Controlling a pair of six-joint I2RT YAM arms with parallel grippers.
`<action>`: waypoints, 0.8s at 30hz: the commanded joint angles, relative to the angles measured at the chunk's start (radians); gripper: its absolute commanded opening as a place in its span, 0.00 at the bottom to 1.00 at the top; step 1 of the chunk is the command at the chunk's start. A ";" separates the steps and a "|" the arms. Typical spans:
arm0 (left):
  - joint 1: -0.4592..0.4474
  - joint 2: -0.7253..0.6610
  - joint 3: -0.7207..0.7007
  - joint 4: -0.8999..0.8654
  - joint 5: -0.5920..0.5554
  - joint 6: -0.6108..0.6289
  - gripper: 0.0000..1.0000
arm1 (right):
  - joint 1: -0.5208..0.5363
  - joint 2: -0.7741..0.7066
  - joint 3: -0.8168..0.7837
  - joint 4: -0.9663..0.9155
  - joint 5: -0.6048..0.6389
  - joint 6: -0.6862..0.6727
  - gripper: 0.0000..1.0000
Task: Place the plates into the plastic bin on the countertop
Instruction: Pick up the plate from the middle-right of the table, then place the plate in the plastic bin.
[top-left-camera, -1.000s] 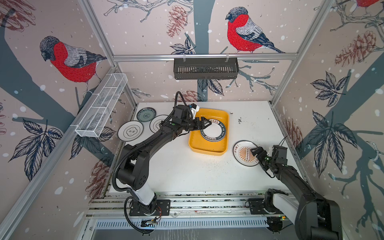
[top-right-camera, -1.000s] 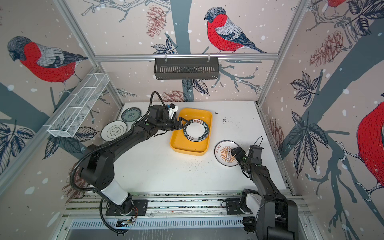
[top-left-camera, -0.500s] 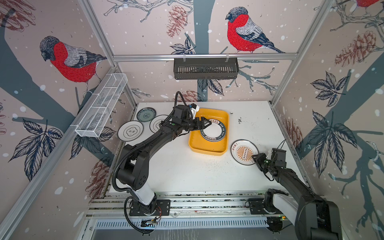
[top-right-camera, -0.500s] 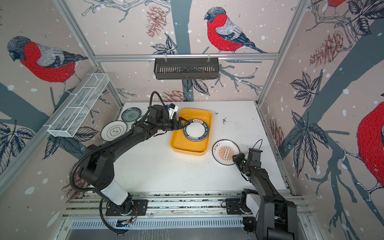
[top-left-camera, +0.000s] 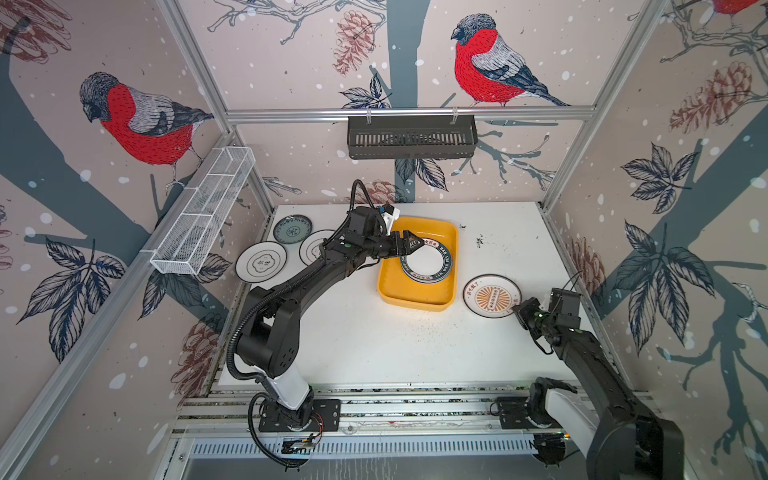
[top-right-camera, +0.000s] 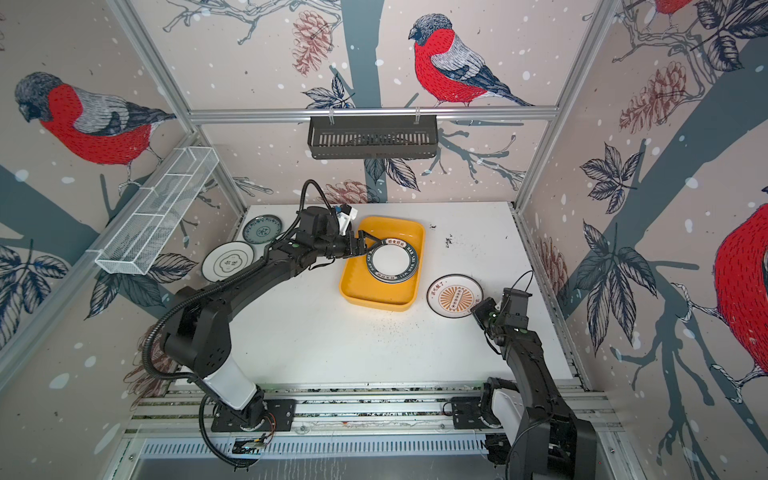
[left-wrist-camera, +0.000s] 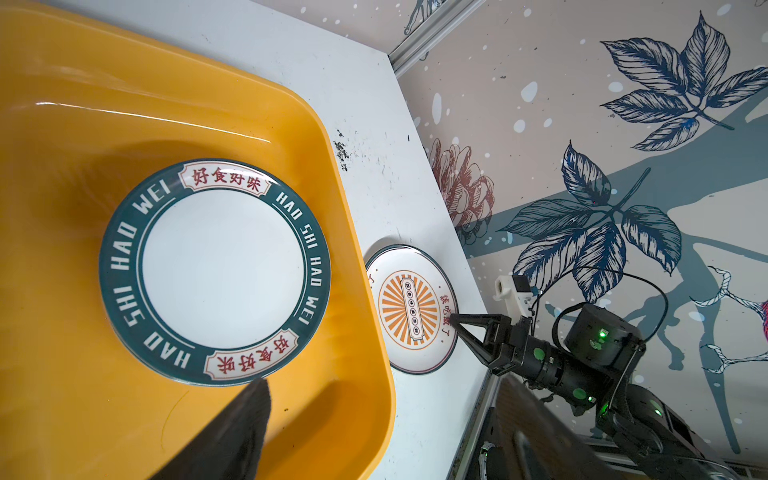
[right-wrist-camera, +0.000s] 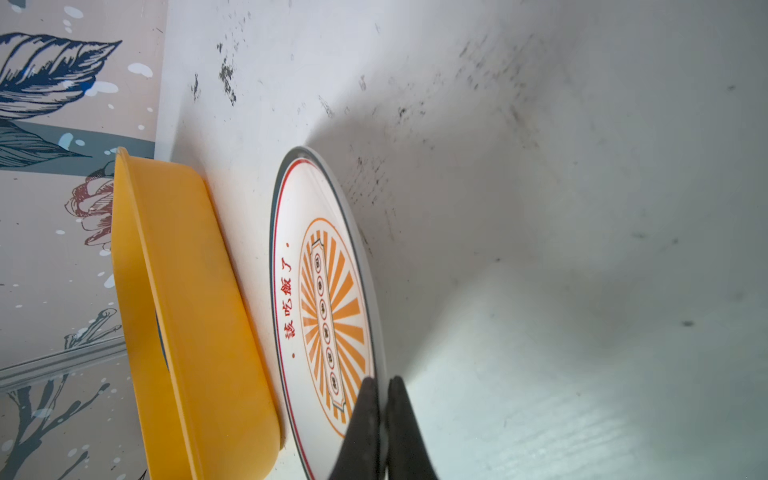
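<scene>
Looks like the grab step for the sunburst plate (right-wrist-camera: 324, 291). Got the right gripper (right-wrist-camera: 382, 384) pinched shut on its near rim, one finger on top of the lip and one underneath, going by the right wrist view. Seems to be tilted and coming up off the countertop (top-left-camera: 374, 340), just beside the plastic bin (top-left-camera: 392, 286) on its right side, with a sliver of bare counter in between. Lift just begun, judging by both top views.

Over at the bin: got the left gripper (top-left-camera: 411, 244) hanging above the far end with jaws wide apart, holding nothing. Already one in there too, the lettered plate (left-wrist-camera: 220, 270), flat on the bin floor.

Next up, probably: raise the sunburst plate clear of the bin wall, swing it across, lower it onto the lettered plate, then let go. Calls for a firm pinch, with only a thin bit of rim between the fingers, so easy to picture a droop or a slip on the way up. Also worth pulling the left arm (top-left-camera: 316, 274) back first to dodge a bump over the bin.

Plenty left after that: teal plate (top-left-camera: 292, 229), flower-outline plate (top-left-camera: 261, 262) and a third plate (top-left-camera: 311, 247) half hidden behind the left arm, all parked along the left side of the countertop. Can't spot any others from here.
</scene>
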 joint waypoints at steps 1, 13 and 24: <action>-0.002 0.003 0.010 0.030 0.016 0.003 0.86 | -0.004 -0.023 0.060 -0.047 0.027 0.006 0.03; -0.001 0.045 0.064 0.040 0.030 -0.008 0.86 | 0.049 -0.011 0.384 -0.096 0.065 -0.022 0.03; 0.022 0.102 0.050 0.204 0.129 -0.159 0.84 | 0.369 0.304 0.628 0.096 0.004 0.000 0.03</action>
